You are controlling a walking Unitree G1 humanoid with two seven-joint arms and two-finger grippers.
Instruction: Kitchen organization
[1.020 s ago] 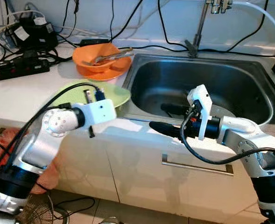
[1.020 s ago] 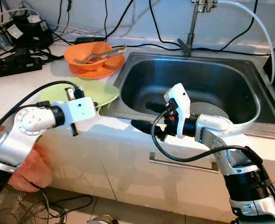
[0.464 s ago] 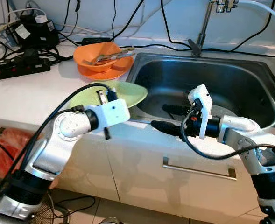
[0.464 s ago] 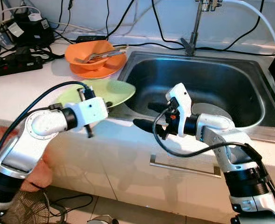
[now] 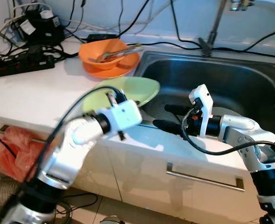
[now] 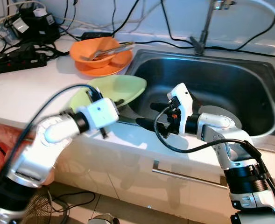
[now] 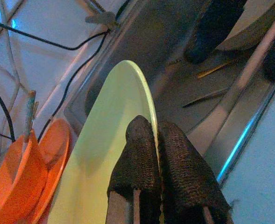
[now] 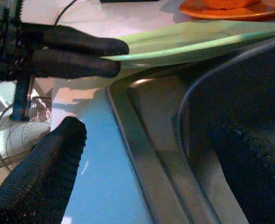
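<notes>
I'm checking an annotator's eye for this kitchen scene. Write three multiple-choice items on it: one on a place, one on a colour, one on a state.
1. Where does the orange bowl sit?
A. on an orange plate on the counter
B. inside the sink
C. on the floor

2. What colour is the plate held by the left gripper?
A. light green
B. blue
C. black

3. How do the fingers of the right gripper stand?
A. spread apart, holding nothing
B. clamped on a spoon
C. shut on the tap

Answers:
1 A, the bowl rests on the orange plate left of the sink.
2 A, the left wrist view shows the fingers pinching a pale green rim.
3 A, the right wrist view shows open space between the two black fingers.
</notes>
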